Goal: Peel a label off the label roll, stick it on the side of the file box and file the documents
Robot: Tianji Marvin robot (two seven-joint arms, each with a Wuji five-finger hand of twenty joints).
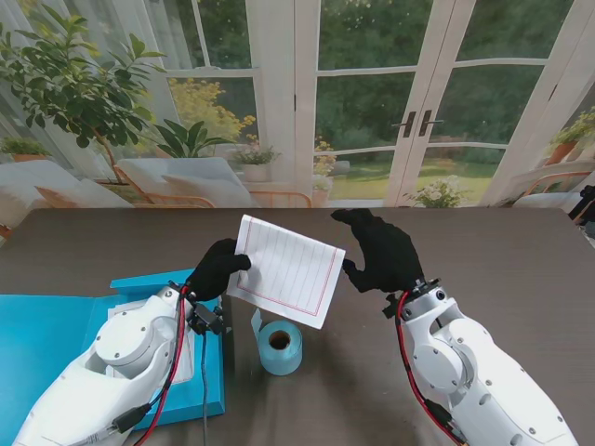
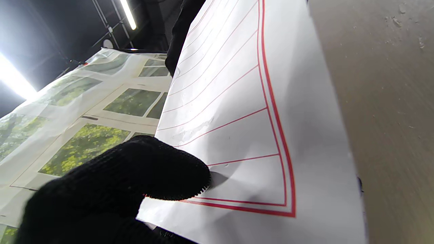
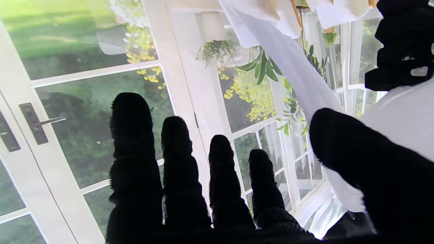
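- Behind the dark worktop [image 1: 502,251] a backdrop of garden doors and potted plants is filling the far side of the scene.
- A ruled white sheet [image 1: 288,269] with a red border is hanging in the air over the middle of the worktop, tilted, so it seems to be one of the documents on its way to being filed.
- The left hand [image 1: 218,268] is pinching the sheet's left edge; the left wrist view shows a black thumb [image 2: 162,169] pressing on the lined face near the red border, so these fingers are gripping the sheet.
- The right hand [image 1: 381,251] is sitting at the sheet's right edge with its four fingers [image 3: 176,162] spread straight; whether its thumb is actually clamping the paper, I cannot tell.
- The blue label roll [image 1: 280,346] is standing on the worktop toward the near edge, just under the sheet and between the two arms, apart from both hands.
- The blue file box [image 1: 56,334] is lying open at the near left corner, partly under the left arm, probably placed there so the sheet needs only a short carry leftward.
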